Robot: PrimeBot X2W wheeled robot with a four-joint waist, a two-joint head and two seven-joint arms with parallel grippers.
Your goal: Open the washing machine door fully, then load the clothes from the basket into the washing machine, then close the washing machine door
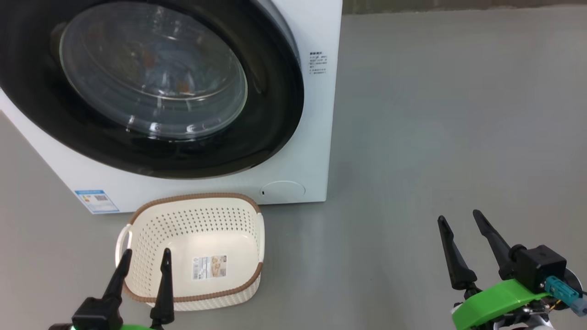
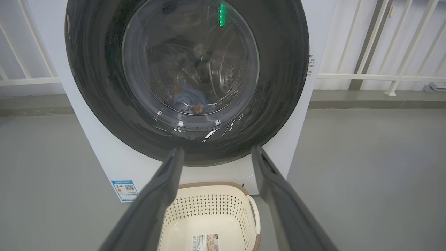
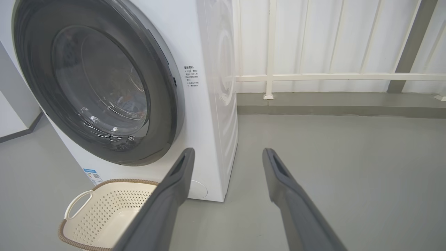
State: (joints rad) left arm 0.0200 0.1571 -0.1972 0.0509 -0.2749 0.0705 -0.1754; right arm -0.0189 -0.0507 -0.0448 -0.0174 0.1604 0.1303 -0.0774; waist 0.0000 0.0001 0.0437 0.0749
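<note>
The white washing machine [image 1: 316,114] stands at the left with its round black washing machine door [image 1: 270,119] shut against the front. Light blue clothes [image 2: 190,99] lie inside the drum, seen through the glass bowl. The cream basket [image 1: 215,229] sits on the floor in front of the machine with nothing in it but its label. My left gripper [image 1: 146,255] is open over the basket's near left edge. Off to the right, above bare floor, my right gripper [image 1: 460,219] is open too. Both hold nothing.
Grey floor [image 1: 435,114] spreads to the right of the machine. A white railing and panelled wall [image 3: 331,76] run behind it. A blue sticker [image 1: 97,200] and a small round flap [image 1: 282,189] sit low on the machine's front.
</note>
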